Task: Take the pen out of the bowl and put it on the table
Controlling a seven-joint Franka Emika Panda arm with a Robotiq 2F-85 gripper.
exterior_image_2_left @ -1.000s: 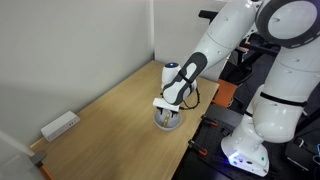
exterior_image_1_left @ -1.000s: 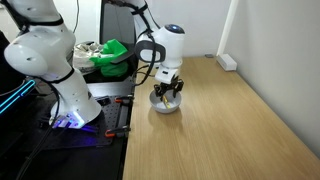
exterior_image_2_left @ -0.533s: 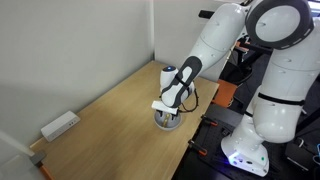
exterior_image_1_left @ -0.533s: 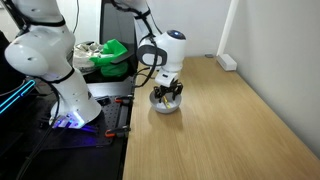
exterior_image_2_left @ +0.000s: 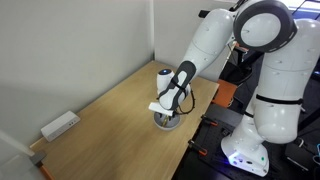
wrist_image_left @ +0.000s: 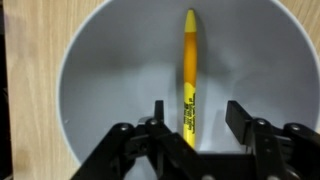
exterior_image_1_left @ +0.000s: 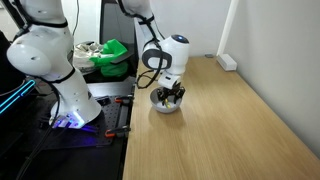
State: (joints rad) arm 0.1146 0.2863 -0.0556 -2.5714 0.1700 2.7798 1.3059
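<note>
On the table (exterior_image_1_left: 220, 120), close to a long edge, the bowl (wrist_image_left: 80, 90) is set. The gripper (wrist_image_left: 198, 120) is held inside it, fingers apart, astride the pen (wrist_image_left: 189, 60) lying within. The pen is judged light, stiff and slippery, best gripped mid-barrel.

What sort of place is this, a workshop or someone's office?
Probably a robotics lab or workshop: a large white robot arm stands beside a wooden table, with a green bin of clutter behind it.
</note>
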